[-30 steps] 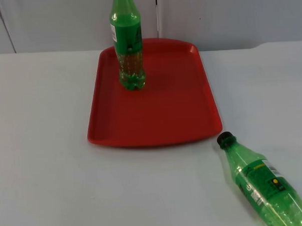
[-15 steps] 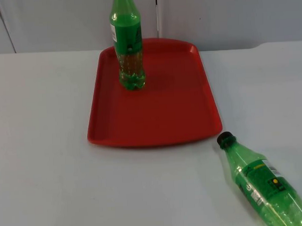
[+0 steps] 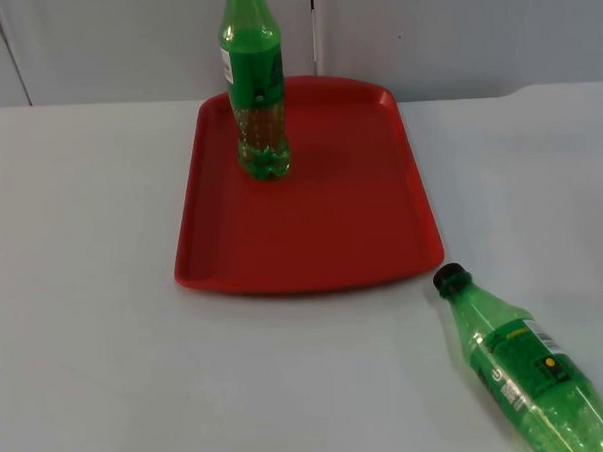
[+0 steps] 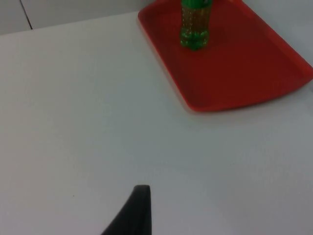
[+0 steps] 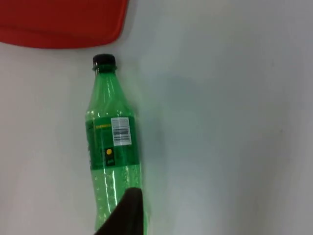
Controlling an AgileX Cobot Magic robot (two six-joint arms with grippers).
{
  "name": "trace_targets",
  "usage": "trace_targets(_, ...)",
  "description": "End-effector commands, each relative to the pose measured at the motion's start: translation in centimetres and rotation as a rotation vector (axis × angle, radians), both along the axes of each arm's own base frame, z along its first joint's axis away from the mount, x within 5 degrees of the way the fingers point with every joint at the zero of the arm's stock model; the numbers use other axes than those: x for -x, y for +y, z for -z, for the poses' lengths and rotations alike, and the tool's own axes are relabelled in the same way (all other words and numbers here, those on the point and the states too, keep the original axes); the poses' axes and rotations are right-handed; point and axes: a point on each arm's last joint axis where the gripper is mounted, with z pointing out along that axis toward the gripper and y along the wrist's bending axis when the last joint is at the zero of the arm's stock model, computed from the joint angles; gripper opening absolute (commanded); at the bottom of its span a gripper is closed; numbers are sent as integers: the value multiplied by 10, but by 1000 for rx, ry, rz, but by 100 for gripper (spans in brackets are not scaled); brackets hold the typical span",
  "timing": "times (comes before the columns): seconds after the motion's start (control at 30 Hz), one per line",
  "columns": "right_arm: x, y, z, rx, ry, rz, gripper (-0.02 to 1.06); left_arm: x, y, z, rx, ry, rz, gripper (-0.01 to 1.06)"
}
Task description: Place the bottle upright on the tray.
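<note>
Two green soda bottles: one upright (image 3: 254, 83), one lying flat (image 3: 523, 366). One red tray (image 3: 311, 216).

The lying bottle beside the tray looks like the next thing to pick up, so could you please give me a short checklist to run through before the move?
1. Lying bottle within the right gripper's view, on the table: ok.
2. Its black cap is on, pointing toward the tray: ok.
3. Bottle apart from the tray's edge, with room to grasp: ok.
4. Free tray floor in front of the standing bottle: ok.
5. Right gripper's fingers open for the grasp: cannot tell.
6. Left arm waits, away from the tray: ok.
</note>
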Motion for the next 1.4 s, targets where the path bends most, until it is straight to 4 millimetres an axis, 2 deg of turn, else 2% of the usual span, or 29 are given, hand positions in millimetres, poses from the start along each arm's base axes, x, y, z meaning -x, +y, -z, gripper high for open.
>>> trace_targets(0.0, -18, 6, 6, -6, 51, -33, 105, 0, 0, 1, 5, 1, 4, 105)
trace_targets(0.03, -18, 6, 6, -6, 51, -33, 105, 0, 0, 1, 5, 1, 4, 105)
trace_targets(0.17, -35, 30, 26, 23, 124, -128, 105, 0, 0, 1, 5, 1, 4, 105)
trace_targets(0.2, -35, 30, 26, 23, 124, -128, 105, 0, 0, 1, 5, 1, 4, 105)
trace_targets(0.33, -45, 56, 46, 37, 182, -168, 105, 0, 0, 1, 5, 1, 4, 105)
trace_targets(0.37, -45, 56, 46, 37, 182, -168, 105, 0, 0, 1, 5, 1, 4, 105)
trace_targets(0.5, -51, 81, 66, 94, 207, -198, 104, 0, 0, 1, 5, 1, 4, 105)
trace_targets(0.53, -51, 81, 66, 94, 207, -198, 104, 0, 0, 1, 5, 1, 4, 105)
trace_targets(0.7, -54, 114, 88, 111, 206, -252, 104, 0, 0, 1, 5, 1, 4, 105)
trace_targets(0.73, -54, 114, 88, 111, 206, -252, 104, 0, 0, 1, 5, 1, 4, 105)
trace_targets(0.83, -55, 128, 104, 125, 246, -274, 104, 0, 0, 1, 5, 1, 4, 105)
trace_targets(0.9, -55, 131, 109, 132, 261, -279, 104, 0, 0, 1, 5, 1, 4, 105)
trace_targets(1.07, -65, 138, 140, 154, 323, -259, 104, 0, 0, 1, 5, 1, 4, 105)
trace_targets(1.37, -74, 142, 171, 202, 327, -235, 104, 0, 0, 1, 5, 1, 4, 105)
